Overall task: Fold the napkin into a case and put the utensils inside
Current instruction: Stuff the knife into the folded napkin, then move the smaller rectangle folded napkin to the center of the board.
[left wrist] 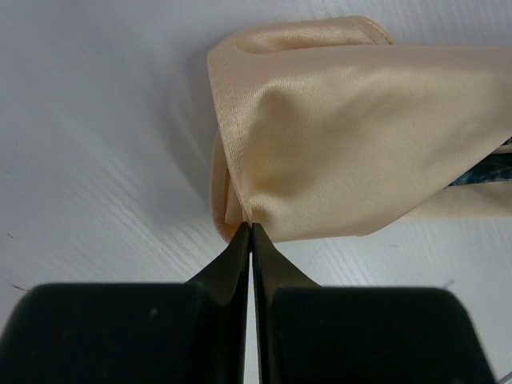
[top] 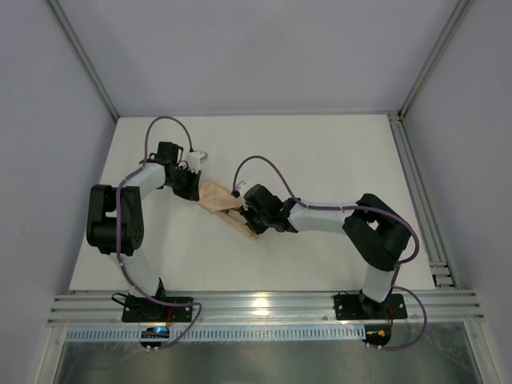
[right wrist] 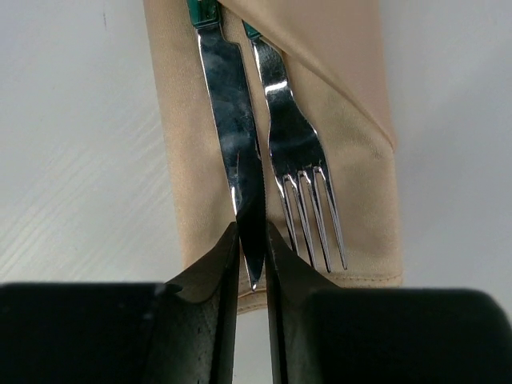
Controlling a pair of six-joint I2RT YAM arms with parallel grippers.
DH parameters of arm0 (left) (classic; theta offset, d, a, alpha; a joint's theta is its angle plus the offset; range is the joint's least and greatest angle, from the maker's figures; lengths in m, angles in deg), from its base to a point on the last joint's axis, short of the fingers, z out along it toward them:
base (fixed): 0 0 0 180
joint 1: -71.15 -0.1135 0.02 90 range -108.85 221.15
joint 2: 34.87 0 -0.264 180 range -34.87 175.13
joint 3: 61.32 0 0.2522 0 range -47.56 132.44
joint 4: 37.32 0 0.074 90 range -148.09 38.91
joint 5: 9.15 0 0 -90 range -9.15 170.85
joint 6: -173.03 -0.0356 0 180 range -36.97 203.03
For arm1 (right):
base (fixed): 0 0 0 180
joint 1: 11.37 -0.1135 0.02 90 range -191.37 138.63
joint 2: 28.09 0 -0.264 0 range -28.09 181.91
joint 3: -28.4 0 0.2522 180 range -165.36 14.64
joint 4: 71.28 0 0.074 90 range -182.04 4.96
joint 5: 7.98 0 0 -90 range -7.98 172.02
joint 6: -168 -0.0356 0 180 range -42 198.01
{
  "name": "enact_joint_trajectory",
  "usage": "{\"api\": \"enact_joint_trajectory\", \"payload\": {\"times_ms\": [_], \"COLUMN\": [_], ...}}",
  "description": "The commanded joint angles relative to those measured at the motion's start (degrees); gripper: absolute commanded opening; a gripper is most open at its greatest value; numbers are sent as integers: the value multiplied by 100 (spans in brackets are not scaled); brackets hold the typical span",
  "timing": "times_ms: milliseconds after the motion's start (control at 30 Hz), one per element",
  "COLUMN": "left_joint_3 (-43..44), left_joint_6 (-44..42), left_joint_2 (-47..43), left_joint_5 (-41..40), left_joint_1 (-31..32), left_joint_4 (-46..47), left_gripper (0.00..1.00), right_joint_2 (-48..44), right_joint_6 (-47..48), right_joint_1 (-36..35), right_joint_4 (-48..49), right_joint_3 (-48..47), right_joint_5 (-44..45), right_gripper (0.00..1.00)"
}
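The case [top: 218,197] is thin, soft satin-like cloth. It looks light, limp and probably slippery, so it should only be taken by pinching a folded edge, and it will likely bunch rather than keep its shape. It lies on the white bench [top: 320,152] left of centre in the top view, running diagonally between the two arms.

The knife [right wrist: 228,104] and fork [right wrist: 292,144] are stiff, smooth, polished metal. They are likely to slide easily on the cloth, and are best gripped across the flat of the blade or the neck.

In the left wrist view, the left gripper [left wrist: 251,228] is clenched with its tips meeting on the case's near edge at frame centre. The cloth puckers upward from that pinch.

In the right wrist view, the right gripper [right wrist: 252,248] is closed on the knife's blade tip at lower centre. The knife's and fork's green handles run up under the diagonal flap at the top, and the fork lies just to the right of the knife, untouched.
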Motion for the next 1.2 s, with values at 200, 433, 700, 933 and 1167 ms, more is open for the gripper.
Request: {"api": "enact_joint_trajectory", "payload": {"times_ms": [200, 433, 700, 933, 1167], "left_joint_3": [144, 179, 240, 354, 433], "left_joint_6": [-217, -252, -182, -146, -85], "left_joint_2": [-6, -15, -111, -296, -507], "left_joint_5": [192, 148, -142, -273, -607], "left_joint_1": [-36, -36, -168, -194, -203], "left_joint_4": [29, -15, 38, -59, -102], "left_gripper": [0, 0, 22, 34, 44], "right_joint_2": [383, 585, -389, -1242, -1594], "right_joint_6": [-20, -143, -301, -870, -2259], "right_joint_1": [-24, -16, -24, 256, 1353], "right_joint_4": [185, 238, -61, -439, 464], "right_joint_3": [-597, -817, -597, -195, 1089], "right_joint_5": [-92, -92, 83, 66, -1004], "right_gripper": [16, 27, 43, 46, 49]}}
